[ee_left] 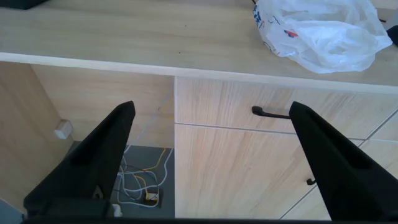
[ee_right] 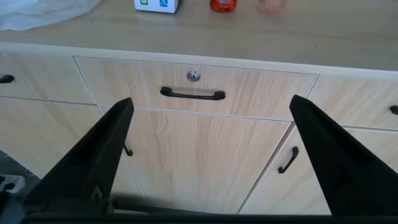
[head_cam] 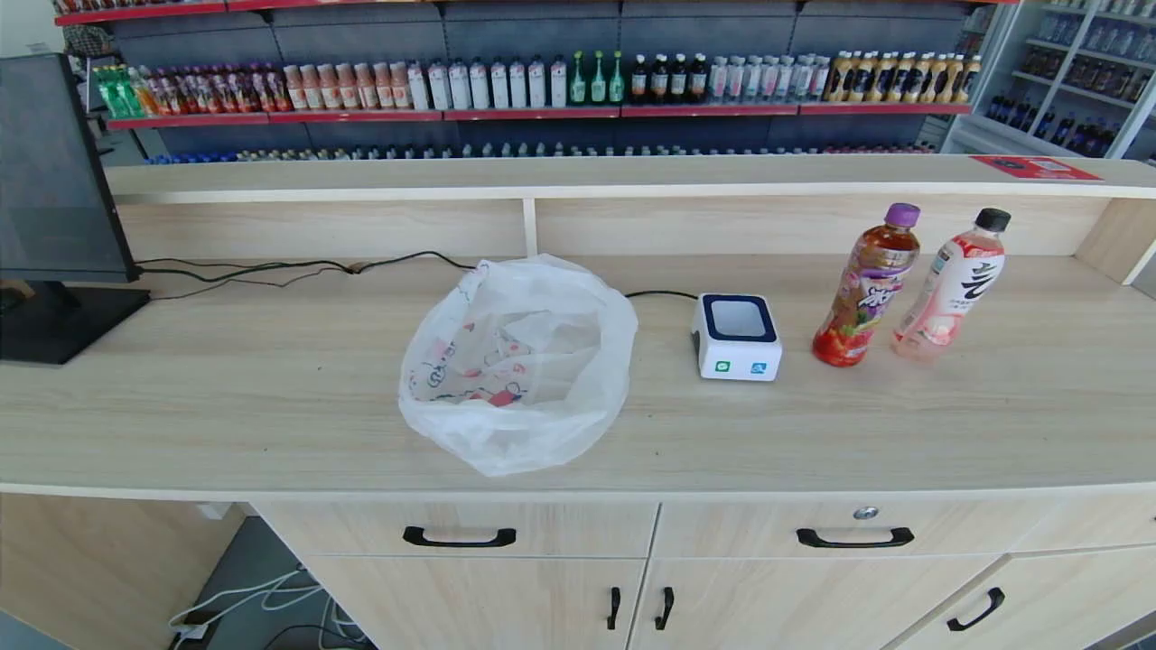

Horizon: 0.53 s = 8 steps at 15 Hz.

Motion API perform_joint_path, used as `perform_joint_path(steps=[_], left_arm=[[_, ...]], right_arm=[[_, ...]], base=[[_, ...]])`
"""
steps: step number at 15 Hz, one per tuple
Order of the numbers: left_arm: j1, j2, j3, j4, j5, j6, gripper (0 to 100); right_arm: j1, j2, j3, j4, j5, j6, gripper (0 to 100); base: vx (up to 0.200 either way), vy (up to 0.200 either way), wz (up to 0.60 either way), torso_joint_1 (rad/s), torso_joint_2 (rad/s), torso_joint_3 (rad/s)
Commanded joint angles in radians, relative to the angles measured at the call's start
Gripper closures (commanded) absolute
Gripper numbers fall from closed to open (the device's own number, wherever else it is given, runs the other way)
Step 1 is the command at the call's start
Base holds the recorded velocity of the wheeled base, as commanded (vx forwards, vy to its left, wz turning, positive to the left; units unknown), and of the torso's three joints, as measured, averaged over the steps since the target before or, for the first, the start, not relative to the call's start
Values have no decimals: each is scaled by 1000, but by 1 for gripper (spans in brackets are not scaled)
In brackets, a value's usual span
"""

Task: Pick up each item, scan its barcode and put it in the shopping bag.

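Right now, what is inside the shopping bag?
The shopping bag lies open on the counter; only its own crumpled, printed plastic shows inside, no item. Its folds hide the deepest part.

With the bag [head_cam: 519, 361] as the centre of my dial in the head view, the scanner [head_cam: 737, 336] sits near at 3 o'clock, a strip of bare counter [head_cam: 271, 397] between them. Farther out at 3, the purple-capped bottle [head_cam: 865, 289] and the black-capped bottle [head_cam: 953, 284] stand upright just beside each other, with only a narrow gap between them, though their tops and fronts are open. The monitor [head_cam: 54, 171] blocks 9 to 10 o'clock; cables [head_cam: 271, 267] trail along the back at 11. A raised ledge [head_cam: 632, 173] walls off 12. Bare wood runs narrow at 6. My left gripper [ee_left: 211, 107] and right gripper [ee_right: 211, 99] sit below the counter's edge, fingers spread, facing the drawer fronts [ee_right: 249, 118] — nothing overhangs them.
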Motion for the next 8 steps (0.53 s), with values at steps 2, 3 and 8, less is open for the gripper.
perform_joint_path(steps=[2, 3, 8], left_arm=[[2, 0, 0, -1, 1, 0, 0], [2, 0, 0, -1, 1, 0, 0], [2, 0, 0, -1, 0, 1, 0]], right_arm=[[7, 22, -77, -20, 89, -42, 0], [10, 143, -215, -25, 155, -48, 0], [8, 1085, -905, -425, 152, 102, 0]], base=[[0, 0, 0, 0, 0, 0], [0, 0, 0, 0, 0, 0], [0, 0, 0, 0, 0, 0]])
